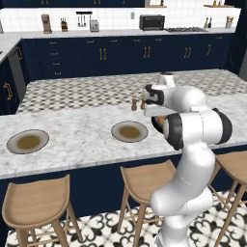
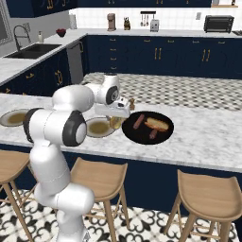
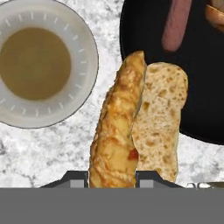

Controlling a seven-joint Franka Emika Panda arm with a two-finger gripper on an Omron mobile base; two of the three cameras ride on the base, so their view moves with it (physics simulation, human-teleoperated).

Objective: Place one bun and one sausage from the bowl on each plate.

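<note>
My gripper is shut on a long golden bun, split open, hanging above the marble counter between the black bowl and the near grey plate. The bowl holds two sausages and another bun. In the right base view the gripper sits just left of the bowl, beside the near plate. The near plate and the far plate carry no food.
Small brown shakers stand on the counter behind the gripper. Wooden stools line the counter's front edge. A sink lies on the far left counter.
</note>
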